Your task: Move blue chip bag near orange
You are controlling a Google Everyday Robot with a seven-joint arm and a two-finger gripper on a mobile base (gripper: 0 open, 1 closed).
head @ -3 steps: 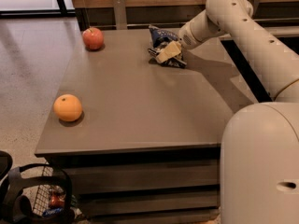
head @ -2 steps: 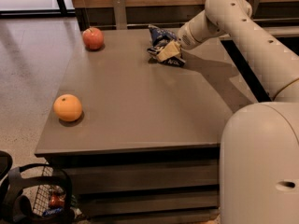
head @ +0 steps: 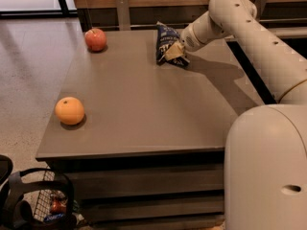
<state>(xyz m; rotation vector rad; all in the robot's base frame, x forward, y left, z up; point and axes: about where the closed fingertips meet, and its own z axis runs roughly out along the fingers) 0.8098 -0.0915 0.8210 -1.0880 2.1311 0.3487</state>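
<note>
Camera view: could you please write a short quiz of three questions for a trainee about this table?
1. True or false: the gripper holds the orange.
2. Which fruit lies nearer the blue chip bag: A) apple B) orange?
3. Fill in: the orange sits near the table's front ____ corner, as the camera sees it.
Key: 1 false, it grips the blue chip bag at the far edge; 2 A; 3 left.

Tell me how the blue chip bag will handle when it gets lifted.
Probably floppy: the blue chip bag looks crumpled where the gripper pinches its lower edge at the far side of the table. Likely light for its size, being puffy foil. It may slip but shouldn't roll, unlike the orange.
</note>
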